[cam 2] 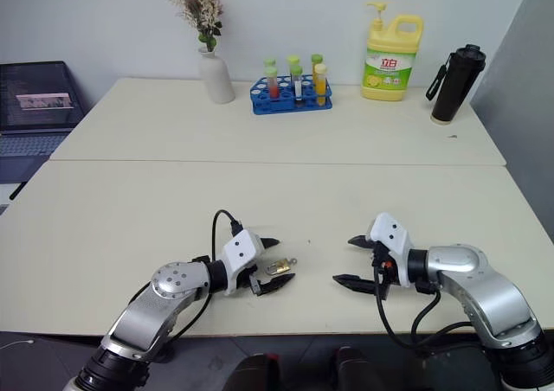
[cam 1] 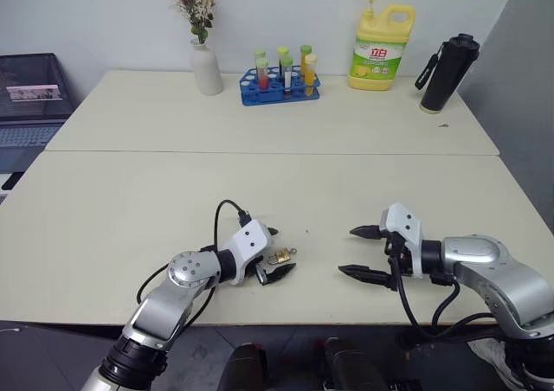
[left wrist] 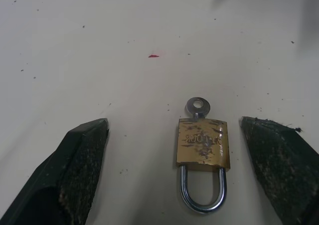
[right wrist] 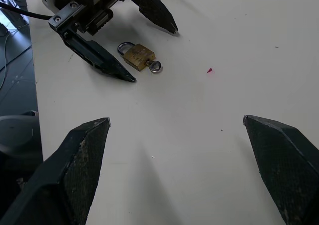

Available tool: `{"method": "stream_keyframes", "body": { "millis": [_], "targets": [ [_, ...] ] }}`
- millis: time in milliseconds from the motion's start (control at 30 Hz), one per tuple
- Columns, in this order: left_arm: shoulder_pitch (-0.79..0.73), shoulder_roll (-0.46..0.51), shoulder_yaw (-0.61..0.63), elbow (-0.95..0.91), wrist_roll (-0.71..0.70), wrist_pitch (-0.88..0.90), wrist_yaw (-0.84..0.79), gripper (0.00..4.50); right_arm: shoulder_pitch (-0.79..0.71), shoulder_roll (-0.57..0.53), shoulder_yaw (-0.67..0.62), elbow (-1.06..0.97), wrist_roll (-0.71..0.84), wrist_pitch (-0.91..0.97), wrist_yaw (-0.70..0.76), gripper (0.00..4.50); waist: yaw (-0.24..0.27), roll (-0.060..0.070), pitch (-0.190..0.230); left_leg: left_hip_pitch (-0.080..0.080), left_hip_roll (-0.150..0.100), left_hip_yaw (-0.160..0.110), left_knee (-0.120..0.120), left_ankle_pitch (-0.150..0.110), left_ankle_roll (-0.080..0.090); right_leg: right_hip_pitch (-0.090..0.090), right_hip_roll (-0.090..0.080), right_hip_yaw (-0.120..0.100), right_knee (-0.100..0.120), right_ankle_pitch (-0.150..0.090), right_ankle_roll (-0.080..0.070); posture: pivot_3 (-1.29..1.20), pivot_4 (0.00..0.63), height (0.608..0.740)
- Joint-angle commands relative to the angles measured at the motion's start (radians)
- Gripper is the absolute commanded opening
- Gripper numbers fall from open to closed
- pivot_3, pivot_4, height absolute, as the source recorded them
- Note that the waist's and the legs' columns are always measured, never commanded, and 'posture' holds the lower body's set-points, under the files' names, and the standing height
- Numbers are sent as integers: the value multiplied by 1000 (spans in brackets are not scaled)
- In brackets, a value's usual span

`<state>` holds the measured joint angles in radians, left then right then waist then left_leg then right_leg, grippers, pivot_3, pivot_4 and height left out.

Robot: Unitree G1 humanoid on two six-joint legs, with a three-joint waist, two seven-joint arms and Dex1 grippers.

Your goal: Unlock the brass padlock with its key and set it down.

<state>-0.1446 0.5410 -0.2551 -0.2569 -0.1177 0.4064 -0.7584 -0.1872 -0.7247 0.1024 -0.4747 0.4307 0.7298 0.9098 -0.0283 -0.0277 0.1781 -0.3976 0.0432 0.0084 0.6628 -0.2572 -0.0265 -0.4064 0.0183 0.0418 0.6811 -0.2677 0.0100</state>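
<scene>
- Brass padlock (left wrist: 203, 147) lies flat on the cream table (cam 1: 260, 123), near the front edge and a little left of centre, between the two black fingers of the left gripper (cam 1: 275, 259).
- Its silvery shackle (left wrist: 203, 196) looks seated in the body on both legs, so I judge it is not yet unlocked.
- Only the round head of the key (left wrist: 197, 105) shows, sticking out of the padlock's bottom end, opposite the shackle; it appears to be already in the keyhole, though how deep I cannot tell.
- Left gripper is released, jaws wide apart on either side of the padlock; neither finger (left wrist: 75, 165) touches it, and the padlock sits nearer one finger than the other.
- Right gripper (cam 2: 355, 260) is also released and empty, hovering over the table to the right of the padlock and well apart from it, fingers pointing toward it.
- Done so far, as I read it: the left gripper is lined up around the lock and the right faces the key end.
- Left to do: close on the padlock body, take the key head, turn it, free the shackle and set the lock down.
</scene>
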Motion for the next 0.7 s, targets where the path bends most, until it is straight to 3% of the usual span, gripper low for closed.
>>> {"method": "stream_keyframes", "body": {
  "millis": [33,433,533,700],
  "targets": [
    [29,43,9,-41,-15,45,-34,4462,-12,-3,-12,-49,23,8,-12,4500,0,0,0,0,0,0,0,0,0,0,0,0,0,0,0,0,150,740],
    [24,56,-1,-35,-35,90,-48,4462,-23,-4,-6,-46,34,14,-24,4500,-1,0,0,1,1,0,0,0,0,0,0,0,0,0,0,0,150,740],
    [13,43,-22,-20,-20,91,-40,3914,-26,-5,-3,-47,34,14,-24,4500,0,0,0,1,0,0,0,0,0,0,0,0,0,0,0,0,150,740],
    [7,55,-42,-10,-5,95,-47,2370,-27,-7,-7,-52,39,18,-24,4500,0,0,0,0,0,0,0,0,0,0,0,0,0,0,0,0,150,740]
  ]
}}
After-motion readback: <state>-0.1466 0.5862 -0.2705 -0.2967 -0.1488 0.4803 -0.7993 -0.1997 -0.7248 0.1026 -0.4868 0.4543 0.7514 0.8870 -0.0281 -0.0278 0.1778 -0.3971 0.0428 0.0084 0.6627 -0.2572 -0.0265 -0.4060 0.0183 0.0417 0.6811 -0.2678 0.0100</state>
